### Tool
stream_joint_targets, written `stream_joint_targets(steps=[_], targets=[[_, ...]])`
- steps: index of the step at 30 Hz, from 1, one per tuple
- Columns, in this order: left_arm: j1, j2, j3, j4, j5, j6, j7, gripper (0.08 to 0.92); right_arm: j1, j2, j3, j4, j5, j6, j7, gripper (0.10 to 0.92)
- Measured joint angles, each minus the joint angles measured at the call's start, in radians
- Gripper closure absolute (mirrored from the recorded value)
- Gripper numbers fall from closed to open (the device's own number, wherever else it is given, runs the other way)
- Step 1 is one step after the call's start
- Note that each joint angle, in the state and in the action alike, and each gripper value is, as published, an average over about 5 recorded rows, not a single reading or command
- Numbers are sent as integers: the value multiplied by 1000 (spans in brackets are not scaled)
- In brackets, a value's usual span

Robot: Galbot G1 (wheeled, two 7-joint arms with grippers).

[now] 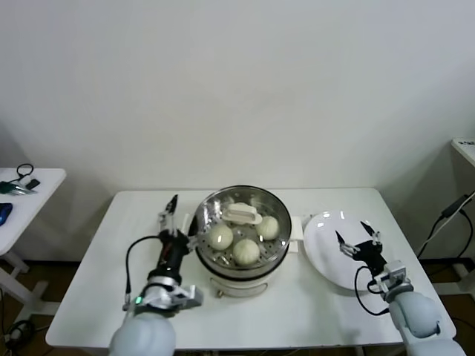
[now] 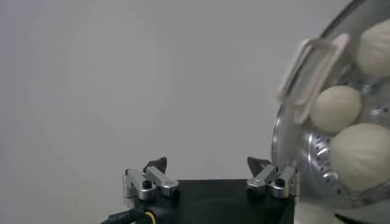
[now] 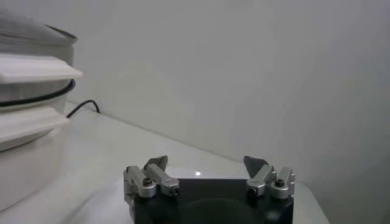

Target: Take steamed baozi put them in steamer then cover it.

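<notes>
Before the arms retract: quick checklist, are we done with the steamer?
1. Baozi in steamer: three seen, a fourth cannot tell.
2. Cover on steamer: ok, handle centred.
3. Left end effector open and empty, beside the steamer: ok.
4. Right end effector open and empty, over the plate: ok.
5. No baozi left on the plate: ok.

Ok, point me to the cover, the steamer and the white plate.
cover [image 1: 243,213], head view: its white handle, sitting on top of the steamer.
steamer [image 1: 236,283], head view: the front wall of its white pot base.
white plate [image 1: 320,237], head view: a bare part left of the right gripper.
</notes>
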Motion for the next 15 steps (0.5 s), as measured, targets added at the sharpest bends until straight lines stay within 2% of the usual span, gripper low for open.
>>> stream_joint_targets(steps=[7, 15], targets=[[104, -31, -228, 9, -328, -176, -60, 177, -12, 8, 10, 15, 6, 5, -6, 203], [207, -92, -440, 75, -691, -335, -73, 177, -34, 21, 15, 43, 12, 12, -13, 203]])
